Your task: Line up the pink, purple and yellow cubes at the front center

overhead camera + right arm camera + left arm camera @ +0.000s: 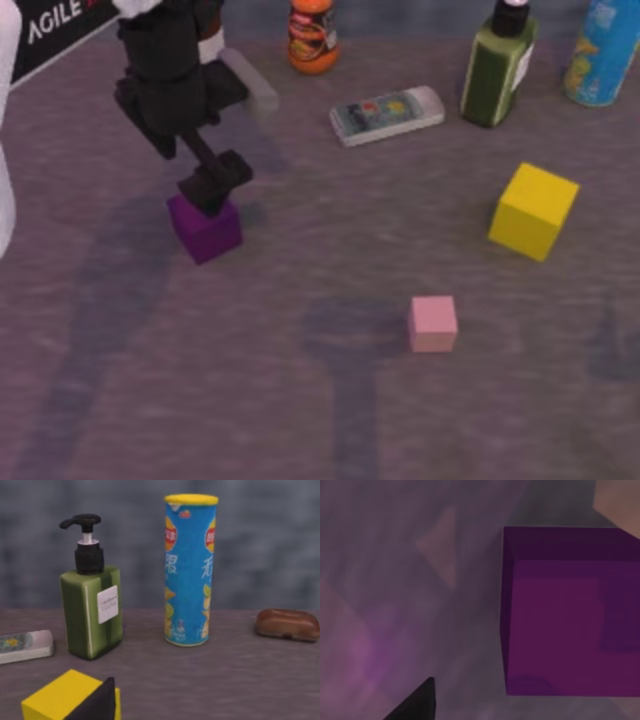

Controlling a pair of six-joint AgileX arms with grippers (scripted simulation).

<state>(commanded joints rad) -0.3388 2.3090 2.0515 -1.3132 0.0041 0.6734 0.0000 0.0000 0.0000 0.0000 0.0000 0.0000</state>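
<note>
Hovering left arm (212, 190) over purple cube (205, 228), table's left

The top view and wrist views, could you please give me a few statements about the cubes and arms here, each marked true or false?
1. The left gripper is right above the purple cube. True.
2. The pink cube is stacked on the yellow cube. False: both sit apart on the table.
3. The yellow cube is the largest of the three. True.
4. The three cubes already form a line at the front center. False: they lie scattered, purple left, yellow right, pink between and nearer the front.
5. A green pump bottle stands beside a blue chips can. True.
</note>
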